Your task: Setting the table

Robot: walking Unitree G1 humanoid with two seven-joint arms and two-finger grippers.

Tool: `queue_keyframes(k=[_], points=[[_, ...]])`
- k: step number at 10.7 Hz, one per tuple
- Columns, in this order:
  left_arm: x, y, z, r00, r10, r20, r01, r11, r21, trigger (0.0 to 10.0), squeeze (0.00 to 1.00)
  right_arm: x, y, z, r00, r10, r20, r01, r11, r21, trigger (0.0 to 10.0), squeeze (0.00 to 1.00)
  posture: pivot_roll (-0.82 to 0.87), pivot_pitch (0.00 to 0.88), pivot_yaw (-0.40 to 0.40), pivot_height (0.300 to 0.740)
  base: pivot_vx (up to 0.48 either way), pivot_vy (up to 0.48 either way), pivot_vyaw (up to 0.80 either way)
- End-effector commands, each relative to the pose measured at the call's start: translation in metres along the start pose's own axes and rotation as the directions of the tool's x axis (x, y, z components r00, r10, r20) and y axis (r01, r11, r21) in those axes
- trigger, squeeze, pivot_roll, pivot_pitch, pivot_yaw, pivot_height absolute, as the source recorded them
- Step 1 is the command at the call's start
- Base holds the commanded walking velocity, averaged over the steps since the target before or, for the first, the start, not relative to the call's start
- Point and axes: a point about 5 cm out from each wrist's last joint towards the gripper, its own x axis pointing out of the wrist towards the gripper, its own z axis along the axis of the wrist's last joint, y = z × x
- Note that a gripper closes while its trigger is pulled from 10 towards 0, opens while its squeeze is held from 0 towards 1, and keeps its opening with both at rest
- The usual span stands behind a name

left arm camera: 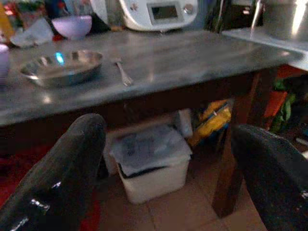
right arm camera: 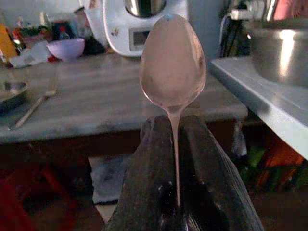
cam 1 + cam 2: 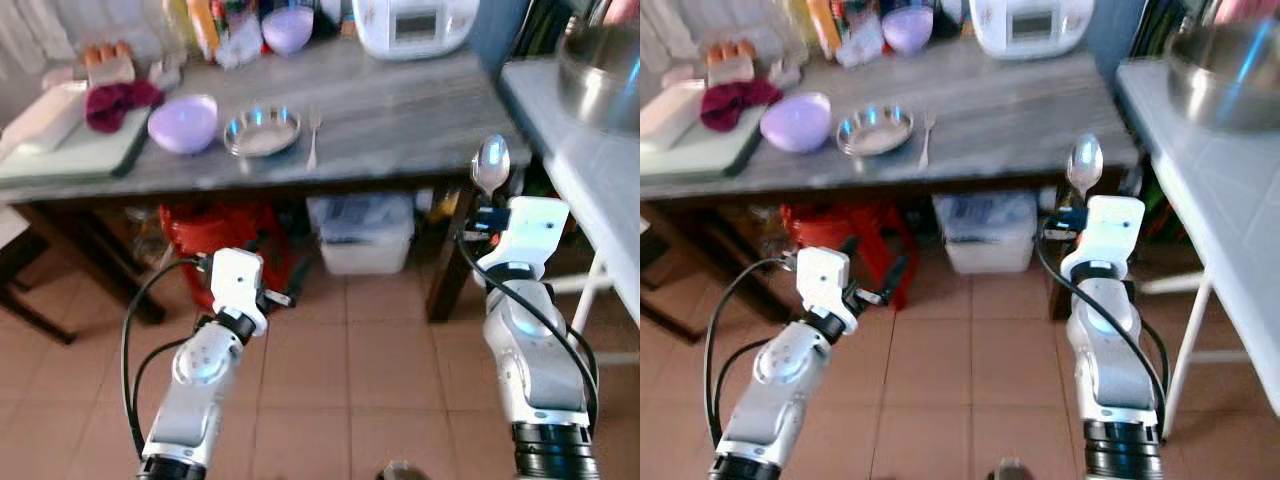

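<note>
Right gripper (image 2: 175,159) clamping spoon (image 2: 173,67) upright, left gripper (image 1: 168,159) spread wide, fork (image 3: 313,135) beside steel plate (image 3: 262,131), no legible writing

Spoon (image 2: 173,72) handle hidden between fingers (image 2: 144,192)

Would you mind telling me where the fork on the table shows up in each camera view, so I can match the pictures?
Left eye view: the fork lies on the grey table, just right of the steel plate.
Right eye view: same spot, upper centre-left.
Left wrist view: upper left, beyond the open left gripper, beside the plate.
Right wrist view: far left edge.
Shared landmark: the white cooker.
</note>
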Motion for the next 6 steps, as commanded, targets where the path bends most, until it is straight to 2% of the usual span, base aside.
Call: queue_keyframes(k=[1,3,6], points=[[-0.0045,0.0098,0.0,1.0,0.027,-0.009,-0.026,0.999,0.019,10.0,0.0,-0.0002,0.0111,0.0037,0.999,0.028,0.017,-0.028,1.0,0.012,10.0,0.0,-0.09,0.141,0.103,0.74,0.39,0.0,0.0],[-0.0038,0.0093,0.0,1.0,0.024,-0.01,-0.024,1.0,0.02,10.0,0.0,0.0,0.0108,0.0037,0.999,0.029,0.018,-0.03,1.0,0.009,10.0,0.0,-0.09,0.141,0.103,0.74,0.39,0.0,0.0],[-0.0028,0.0098,0.0002,1.0,0.022,-0.009,-0.022,1.0,0.022,10.0,0.0,0.0011,0.0115,0.0039,0.999,0.03,0.022,-0.03,1.0,0.01,10.0,0.0,-0.08,0.136,0.104,0.74,0.39,0.0,0.63]])
